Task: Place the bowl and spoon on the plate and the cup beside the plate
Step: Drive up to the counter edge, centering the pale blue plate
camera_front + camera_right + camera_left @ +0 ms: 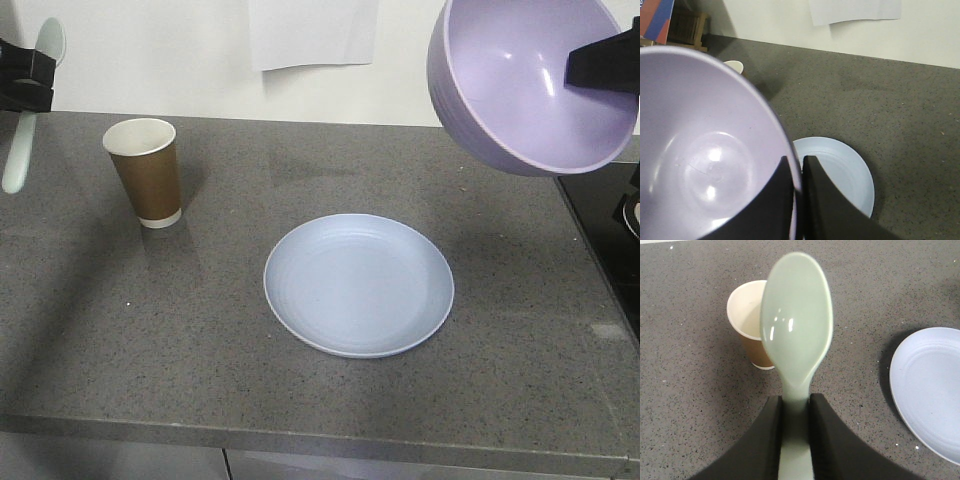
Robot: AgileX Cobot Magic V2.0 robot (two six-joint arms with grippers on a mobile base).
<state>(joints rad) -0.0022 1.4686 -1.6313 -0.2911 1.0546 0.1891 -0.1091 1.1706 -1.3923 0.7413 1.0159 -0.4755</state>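
The pale blue plate lies flat in the middle of the grey counter, nothing on it. The brown paper cup stands upright to its back left. High at the top right, my right gripper is shut on the rim of the lavender bowl, which hangs tilted in the air; in the right wrist view the bowl fills the left, above the plate. At the far left, my left gripper is shut on the mint-green spoon; the spoon hangs to the left of the cup.
A black stovetop borders the counter on the right. White paper hangs on the back wall. A wooden rack and a red-blue box stand at the far back left. The counter's front edge runs along the bottom.
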